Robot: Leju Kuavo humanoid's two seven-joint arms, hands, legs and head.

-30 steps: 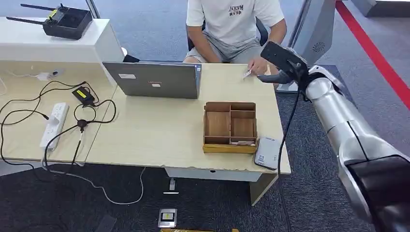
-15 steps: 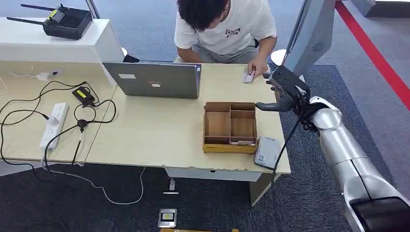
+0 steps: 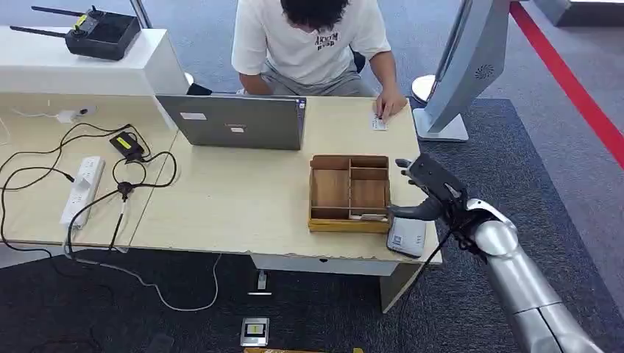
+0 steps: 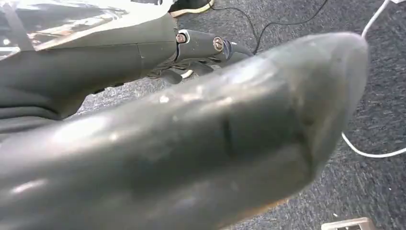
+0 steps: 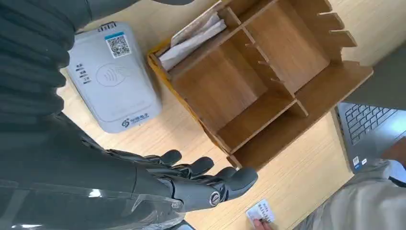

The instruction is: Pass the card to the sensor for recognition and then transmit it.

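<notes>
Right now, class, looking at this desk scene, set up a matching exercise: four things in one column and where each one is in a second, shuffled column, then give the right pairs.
Things:
1. card
2. card reader
3. wooden organiser
4. right hand

Places:
A. open, above the desk's right edge, holding nothing
B. flat on the desk's front right corner, beside the organiser
C. on the desk's far side, under the person's hand
D. in front of the laptop, towards the desk's right end

Pairs: 1-C, 2-B, 3-D, 4-A
</notes>
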